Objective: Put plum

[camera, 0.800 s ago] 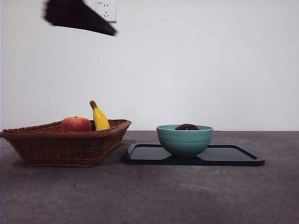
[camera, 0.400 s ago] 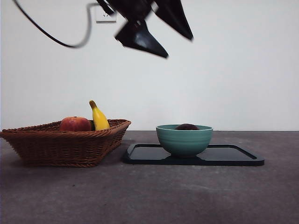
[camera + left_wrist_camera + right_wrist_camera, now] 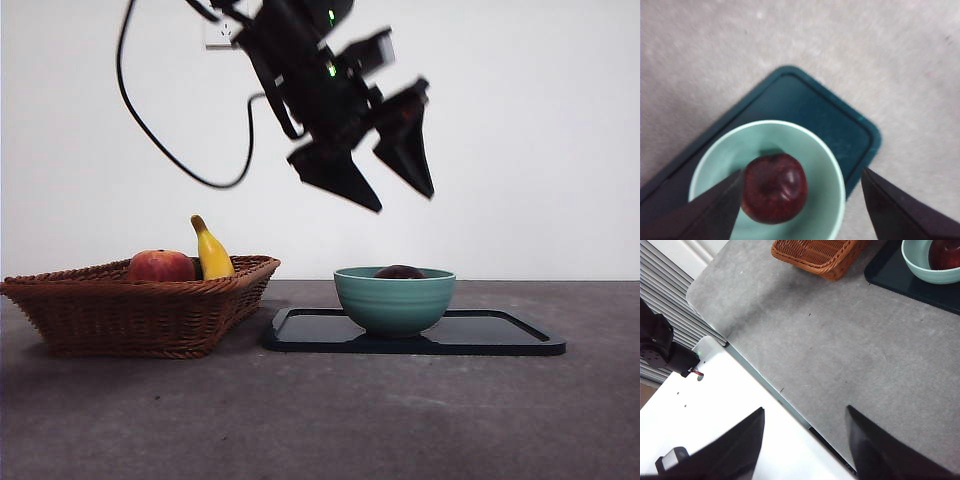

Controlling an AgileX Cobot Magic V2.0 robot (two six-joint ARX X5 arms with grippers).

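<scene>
The dark maroon plum (image 3: 774, 187) lies inside a teal bowl (image 3: 826, 165). In the front view only the plum's top (image 3: 400, 272) shows over the bowl's rim (image 3: 395, 300). My left gripper (image 3: 384, 178) hangs open in the air above the bowl, with nothing between its jaws. In the left wrist view the left gripper (image 3: 800, 207) looks down at a slant on the plum. My right gripper (image 3: 805, 442) waits open over the near table edge, far from the fruit.
The bowl stands on a dark tray (image 3: 500, 335). To its left sits a wicker basket (image 3: 140, 310) holding a red-orange fruit (image 3: 161, 266) and a yellow banana (image 3: 212, 252). Bare grey table lies in front.
The left arm has swung in from the upper left and come down to hang above the bowl. The plum, bowl and basket have not moved.
</scene>
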